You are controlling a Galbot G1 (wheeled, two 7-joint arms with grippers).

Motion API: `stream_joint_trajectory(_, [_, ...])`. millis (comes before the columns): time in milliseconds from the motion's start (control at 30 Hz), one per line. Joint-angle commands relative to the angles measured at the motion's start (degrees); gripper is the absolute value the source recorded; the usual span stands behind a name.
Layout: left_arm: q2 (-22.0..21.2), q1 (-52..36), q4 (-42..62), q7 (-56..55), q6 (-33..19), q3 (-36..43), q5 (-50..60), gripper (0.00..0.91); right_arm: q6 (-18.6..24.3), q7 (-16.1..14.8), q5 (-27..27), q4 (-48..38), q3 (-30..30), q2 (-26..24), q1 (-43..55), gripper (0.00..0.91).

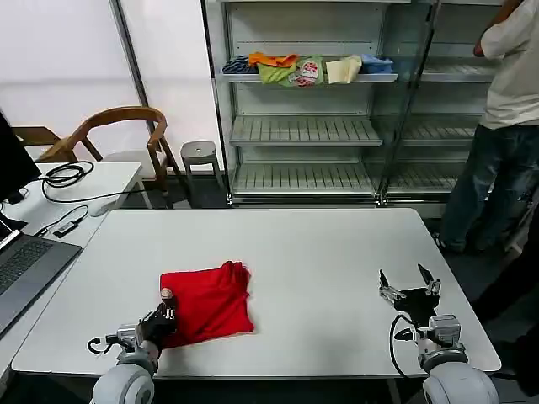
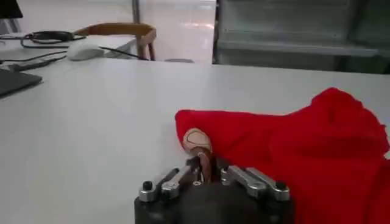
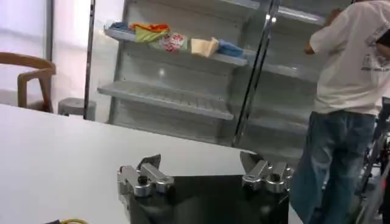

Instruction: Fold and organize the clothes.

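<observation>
The clothes, a bright red T-shirt (image 1: 209, 305), lie bunched in a rough folded square on the white table (image 1: 320, 252), left of centre and near the front edge. My left gripper (image 1: 166, 303) sits at the middle of the shirt's left edge. In the left wrist view its jaws are drawn together, and the red cloth (image 2: 292, 146) runs right up to its dark fingertips (image 2: 197, 141). My right gripper (image 1: 408, 282) hovers open over bare table at the front right, well away from the shirt. Its two fingers (image 3: 150, 163) stand wide apart with nothing between them.
A metal shelf rack (image 1: 303, 130) stands behind the table with small folded garments (image 1: 307, 69) on its upper shelf. A person (image 1: 497, 126) stands at the right by the rack. A laptop (image 1: 29, 269), a cabled side table (image 1: 76, 181), a wooden chair (image 1: 118, 130) and a stool (image 1: 200, 153) are on the left.
</observation>
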Motion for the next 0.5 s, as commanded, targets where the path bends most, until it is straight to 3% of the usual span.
stream_joint_trajectory(33, [2.4,0.2,-3.2,3.7,1.6,-3.1,0.1,0.02,0.0,0.0,0.0,0.3,0.1,0.0,-0.2,0.907])
stream_joint_trajectory(233, [10.0,1.5,-8.8,5.4,7.7,-12.1,-7.4,0.01,0.1,0.0,0.3,0.3,0.0,-0.2,0.3,0.907])
stream_joint_trajectory(500, [19.6,7.8,-7.9,7.3,7.8,-25.3,-11.8,0.02,0.4,-0.1,0.6,0.1,-0.9,-0.1,1.3,0.907])
